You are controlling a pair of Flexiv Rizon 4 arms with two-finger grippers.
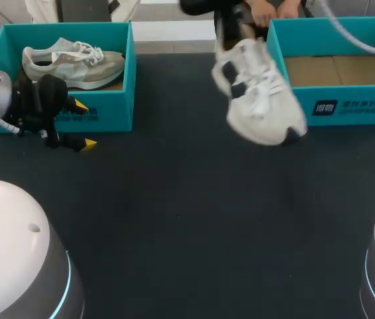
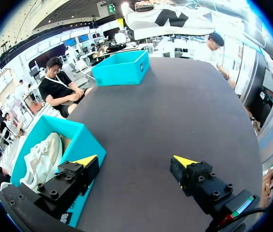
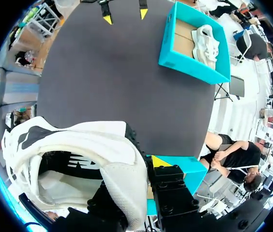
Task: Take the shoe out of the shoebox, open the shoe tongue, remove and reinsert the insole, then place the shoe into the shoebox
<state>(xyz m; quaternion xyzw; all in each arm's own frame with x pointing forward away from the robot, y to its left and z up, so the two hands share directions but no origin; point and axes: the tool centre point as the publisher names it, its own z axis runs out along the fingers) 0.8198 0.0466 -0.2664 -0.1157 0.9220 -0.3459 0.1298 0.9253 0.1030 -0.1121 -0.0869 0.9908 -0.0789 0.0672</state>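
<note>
My right gripper (image 1: 235,30) is shut on the collar of a white shoe (image 1: 260,93) with dark patches, which hangs in the air just left of the right teal shoebox (image 1: 354,109). In the right wrist view the shoe (image 3: 78,159) fills the space at my right gripper (image 3: 136,181), with one yellow-tipped finger outside the collar and the other hidden inside. That box has a bare cardboard floor. My left gripper (image 1: 84,124) stands open in front of the left teal shoebox (image 1: 108,113). Nothing lies between the fingers of my left gripper (image 2: 135,162).
A second, beige-white shoe (image 1: 74,63) (image 2: 44,159) lies in the left shoebox; it also shows beside my left gripper and far ahead of my right one (image 3: 206,41). The dark tabletop (image 1: 187,212) stretches between and in front of the boxes.
</note>
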